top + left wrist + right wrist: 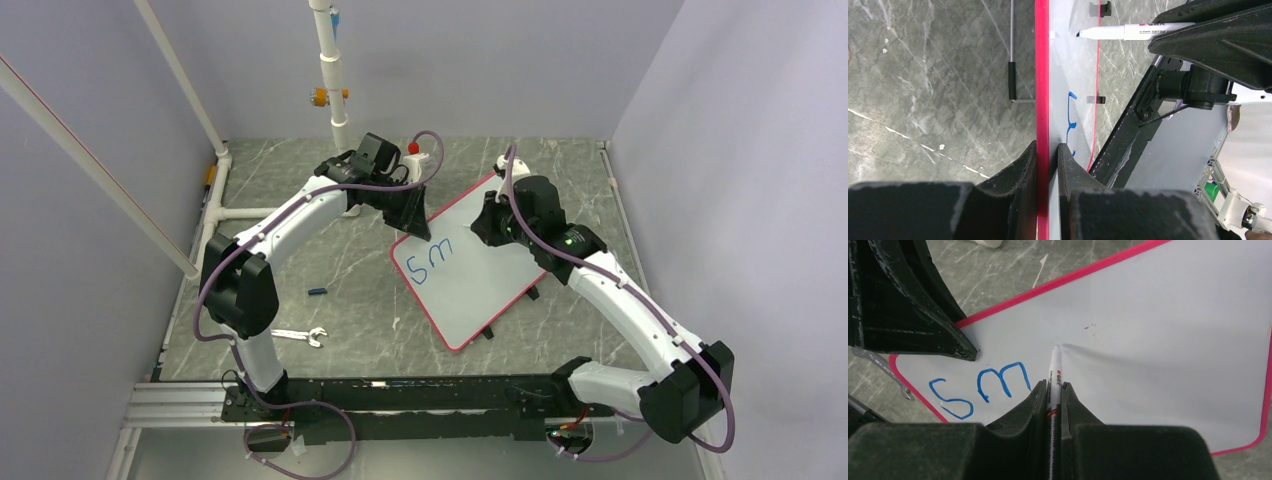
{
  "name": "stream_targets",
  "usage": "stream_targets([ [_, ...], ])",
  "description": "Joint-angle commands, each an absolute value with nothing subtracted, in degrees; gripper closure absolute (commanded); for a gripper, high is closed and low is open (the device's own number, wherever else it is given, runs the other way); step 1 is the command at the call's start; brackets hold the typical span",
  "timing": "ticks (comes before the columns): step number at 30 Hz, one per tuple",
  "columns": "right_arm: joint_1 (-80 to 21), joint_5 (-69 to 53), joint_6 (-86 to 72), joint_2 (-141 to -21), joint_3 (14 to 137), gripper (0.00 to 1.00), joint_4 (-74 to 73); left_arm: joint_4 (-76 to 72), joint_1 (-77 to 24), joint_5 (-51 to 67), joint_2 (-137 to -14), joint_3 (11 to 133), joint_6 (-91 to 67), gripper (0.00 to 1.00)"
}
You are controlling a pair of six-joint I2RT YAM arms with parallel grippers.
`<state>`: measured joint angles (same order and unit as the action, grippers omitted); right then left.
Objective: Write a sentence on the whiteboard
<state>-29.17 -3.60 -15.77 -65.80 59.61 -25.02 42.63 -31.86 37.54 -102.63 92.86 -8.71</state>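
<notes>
The whiteboard (470, 270), white with a thin red rim, lies tilted on small black feet in the middle of the table. Blue handwriting (432, 254) on it reads "Sm" near its left corner; it also shows in the right wrist view (980, 389). My left gripper (413, 222) is shut on the board's red rim (1042, 100) at its upper left edge. My right gripper (487, 222) is shut on a white marker (1054, 375), whose tip hovers over the board just right of the "m". The marker also shows in the left wrist view (1128, 31).
A small wrench (300, 336) lies on the grey table at the front left, and a blue marker cap (317, 292) lies left of the board. A white pipe frame (335, 90) stands at the back and along the left side.
</notes>
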Motion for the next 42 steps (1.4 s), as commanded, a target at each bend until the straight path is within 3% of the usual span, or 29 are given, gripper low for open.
stream_targets([
  [1, -28.67, -5.16, -14.77, -66.96, 63.20, 1.00, -21.82, 39.07, -31.90, 35.53, -100.37, 94.99, -6.50, 1.00],
  [33, -28.47, -8.33, -17.13, -61.35, 52.71, 1.00, -23.20, 38.94, -31.83, 35.65, -100.11, 95.02, -6.59, 1.00],
  [42, -28.48, -7.89, -16.30, -60.39, 60.67, 1.00, -26.42, 38.98, -31.89, 35.62, -100.15, 95.05, -6.59, 1.00],
])
